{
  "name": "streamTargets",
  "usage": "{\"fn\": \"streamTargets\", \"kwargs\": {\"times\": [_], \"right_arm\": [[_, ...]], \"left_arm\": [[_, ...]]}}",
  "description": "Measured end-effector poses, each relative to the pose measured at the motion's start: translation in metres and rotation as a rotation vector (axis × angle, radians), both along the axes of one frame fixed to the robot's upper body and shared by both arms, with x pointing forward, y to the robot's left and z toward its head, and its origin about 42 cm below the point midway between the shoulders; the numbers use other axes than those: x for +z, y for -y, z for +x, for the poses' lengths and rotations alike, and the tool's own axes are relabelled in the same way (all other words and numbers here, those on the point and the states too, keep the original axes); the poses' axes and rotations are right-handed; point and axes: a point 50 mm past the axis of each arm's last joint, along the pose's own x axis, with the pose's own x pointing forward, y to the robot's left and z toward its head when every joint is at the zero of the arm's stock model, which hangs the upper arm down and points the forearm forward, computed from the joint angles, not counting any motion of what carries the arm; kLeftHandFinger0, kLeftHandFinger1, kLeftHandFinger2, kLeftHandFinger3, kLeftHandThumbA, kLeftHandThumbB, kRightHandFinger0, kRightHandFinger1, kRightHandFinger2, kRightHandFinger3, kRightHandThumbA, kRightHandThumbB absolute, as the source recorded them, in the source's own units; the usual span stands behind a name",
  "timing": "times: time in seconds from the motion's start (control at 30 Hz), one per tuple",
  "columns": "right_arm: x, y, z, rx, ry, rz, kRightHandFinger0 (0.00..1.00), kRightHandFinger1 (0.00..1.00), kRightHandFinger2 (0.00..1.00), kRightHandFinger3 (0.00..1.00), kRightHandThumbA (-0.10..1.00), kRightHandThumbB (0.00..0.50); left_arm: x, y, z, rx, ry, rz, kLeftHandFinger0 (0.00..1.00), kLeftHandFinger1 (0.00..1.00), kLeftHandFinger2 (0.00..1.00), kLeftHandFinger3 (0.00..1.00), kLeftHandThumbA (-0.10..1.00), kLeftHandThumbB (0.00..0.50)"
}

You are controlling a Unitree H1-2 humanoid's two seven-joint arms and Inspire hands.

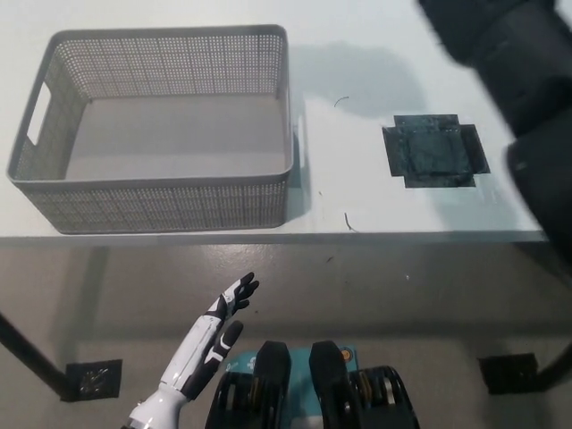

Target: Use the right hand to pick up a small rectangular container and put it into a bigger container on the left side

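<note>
Up at the frame's right edge, my black right arm (527, 80) looms blurred.
I cannot tell its fingers' state; small container unseen; left hand (214, 335) rests open, below the basket (161, 201).

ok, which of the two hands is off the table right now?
The white left hand, lower left, in front of the white table's edge, fingers spread and empty. The black right arm is a blur above the table's far right.
</note>
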Motion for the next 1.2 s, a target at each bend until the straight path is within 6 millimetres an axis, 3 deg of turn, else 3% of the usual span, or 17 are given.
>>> {"fn": "streamTargets", "kwargs": {"times": [0.07, 0.1, 0.17, 0.3, 0.43, 0.53, 0.6, 0.7, 0.77, 0.83, 0.87, 0.9, 0.93, 0.97, 1.0, 1.03, 1.2], "right_arm": [[-0.009, -0.015, -0.003, 0.017, -0.021, -0.006, 0.00, 0.23, 0.60, 0.37, -0.10, 0.276], [-0.016, -0.026, -0.006, 0.029, -0.037, -0.005, 0.00, 0.31, 0.71, 0.49, -0.10, 0.258], [-0.025, -0.041, -0.010, 0.043, -0.062, -0.006, 0.00, 0.37, 0.80, 0.65, -0.10, 0.255], [-0.037, -0.060, -0.017, 0.051, -0.096, -0.007, 0.00, 0.30, 0.75, 0.73, -0.10, 0.257], [-0.054, -0.075, -0.022, 0.048, -0.132, -0.015, 0.00, 0.28, 0.70, 0.68, -0.10, 0.276], [-0.072, -0.082, -0.025, 0.043, -0.162, -0.028, 0.00, 0.26, 0.57, 0.58, -0.10, 0.268], [-0.084, -0.083, -0.026, 0.037, -0.184, -0.031, 0.00, 0.14, 0.47, 0.51, -0.10, 0.273], [-0.098, -0.081, -0.025, 0.026, -0.212, -0.031, 0.00, 0.14, 0.51, 0.58, -0.10, 0.259], [-0.110, -0.077, -0.024, 0.011, -0.234, -0.034, 0.00, 0.16, 0.56, 0.53, -0.10, 0.258], [-0.116, -0.075, -0.024, 0.004, -0.246, -0.038, 0.23, 0.37, 0.65, 0.55, -0.10, 0.252], [-0.121, -0.074, -0.024, 0.000, -0.253, -0.041, 0.47, 0.59, 0.81, 0.74, 0.04, 0.241], [-0.123, -0.073, -0.024, -0.002, -0.258, -0.043, 0.63, 0.76, 0.95, 0.91, 0.22, 0.277], [-0.127, -0.073, -0.024, -0.004, -0.271, -0.050, 0.92, 1.00, 1.00, 1.00, 0.47, 0.365], [-0.131, -0.074, -0.025, -0.007, -0.287, -0.057, 1.00, 1.00, 1.00, 1.00, 0.53, 0.398], [-0.135, -0.075, -0.026, -0.008, -0.313, -0.067, 1.00, 1.00, 1.00, 1.00, 0.56, 0.414], [-0.137, -0.077, -0.027, -0.006, -0.328, -0.071, 1.00, 1.00, 1.00, 1.00, 0.63, 0.484], [-0.146, -0.084, -0.031, 0.002, -0.408, -0.100, 1.00, 1.00, 1.00, 1.00, 0.90, 0.500]], "left_arm": [[-0.001, 0.001, -0.001, -0.003, -0.003, 0.001, 1.00, 1.00, 1.00, 1.00, 1.00, 0.337], [-0.002, 0.001, -0.003, -0.004, -0.008, 0.001, 1.00, 1.00, 1.00, 1.00, 1.00, 0.345], [-0.005, 0.001, -0.006, -0.008, -0.016, 0.001, 1.00, 1.00, 1.00, 1.00, 1.00, 0.355], [-0.006, 0.002, -0.008, -0.013, -0.024, -0.001, 1.00, 1.00, 1.00, 1.00, 1.00, 0.359], [-0.008, 0.006, -0.010, -0.014, -0.031, -0.009, 1.00, 1.00, 1.00, 1.00, 1.00, 0.360], [-0.008, 0.007, -0.010, -0.016, -0.031, -0.011, 1.00, 1.00, 1.00, 1.00, 1.00, 0.350], [-0.008, 0.007, -0.010, -0.017, -0.030, -0.010, 1.00, 1.00, 1.00, 1.00, 1.00, 0.350], [-0.008, 0.005, -0.010, -0.017, -0.030, -0.007, 1.00, 1.00, 1.00, 1.00, 1.00, 0.369], [-0.008, 0.005, -0.009, -0.018, -0.027, -0.003, 1.00, 1.00, 1.00, 1.00, 1.00, 0.357], [-0.006, 0.005, -0.008, -0.022, -0.024, -0.001, 1.00, 1.00, 1.00, 1.00, 1.00, 0.367], [-0.006, 0.006, -0.007, -0.025, -0.022, 0.000, 1.00, 1.00, 1.00, 1.00, 1.00, 0.369], [-0.005, 0.006, -0.006, -0.028, -0.021, 0.000, 1.00, 1.00, 1.00, 1.00, 1.00, 0.367], [-0.005, 0.007, -0.006, -0.031, -0.019, 0.001, 1.00, 1.00, 1.00, 1.00, 1.00, 0.363], [-0.005, 0.007, -0.005, -0.033, -0.019, 0.002, 1.00, 1.00, 1.00, 1.00, 1.00, 0.357], [-0.005, 0.008, -0.005, -0.036, -0.018, 0.004, 1.00, 1.00, 1.00, 1.00, 1.00, 0.357], [-0.004, 0.008, -0.005, -0.039, -0.017, 0.005, 1.00, 1.00, 1.00, 1.00, 1.00, 0.365], [-0.002, 0.010, -0.003, -0.056, -0.011, 0.014, 1.00, 1.00, 1.00, 1.00, 1.00, 0.362]]}}
